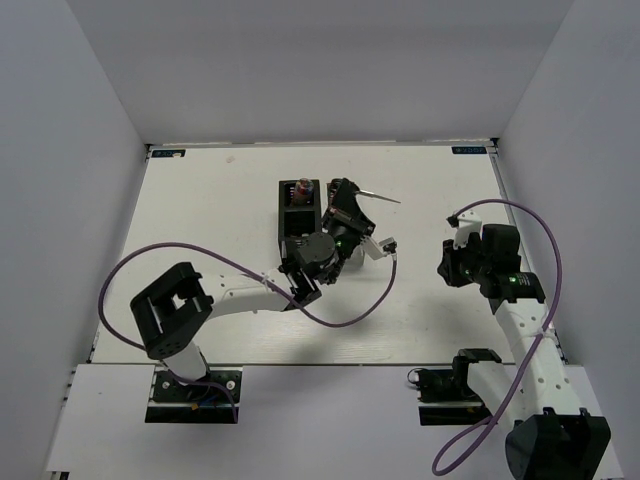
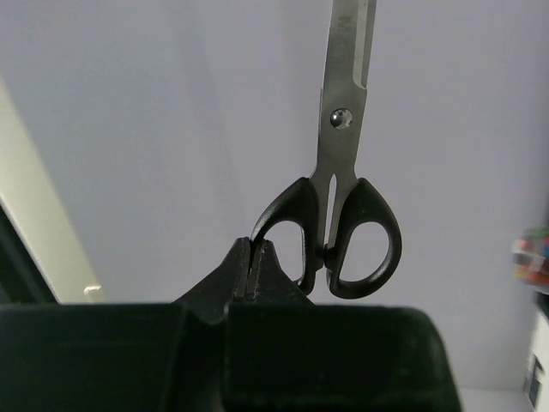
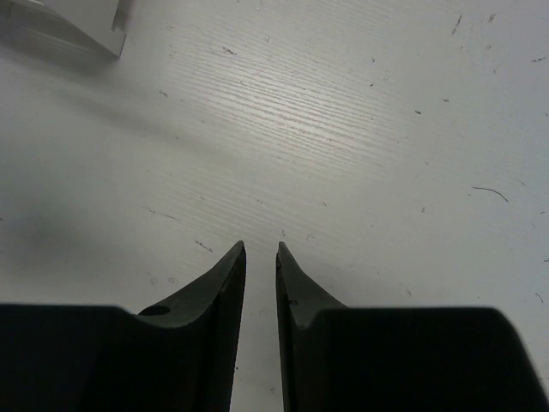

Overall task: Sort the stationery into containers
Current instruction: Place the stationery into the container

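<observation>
My left gripper (image 1: 341, 222) is lifted over the middle of the table, just right of the black container (image 1: 297, 228). It is shut on one black handle loop of the steel scissors (image 2: 343, 163), pinched between its fingertips (image 2: 256, 244). The scissors' blades (image 1: 381, 196) stick out to the right, off the table. The far compartment of the black container holds some stationery with coloured ends (image 1: 301, 187). My right gripper (image 3: 261, 247) hovers low over bare table at the right (image 1: 455, 262), its jaws a narrow gap apart with nothing between them.
A white-grey box corner (image 3: 69, 26) shows at the top left of the right wrist view. Blurred coloured ends (image 2: 532, 256) appear at the right edge of the left wrist view. A purple cable (image 1: 350, 312) loops over the table in front of the left wrist.
</observation>
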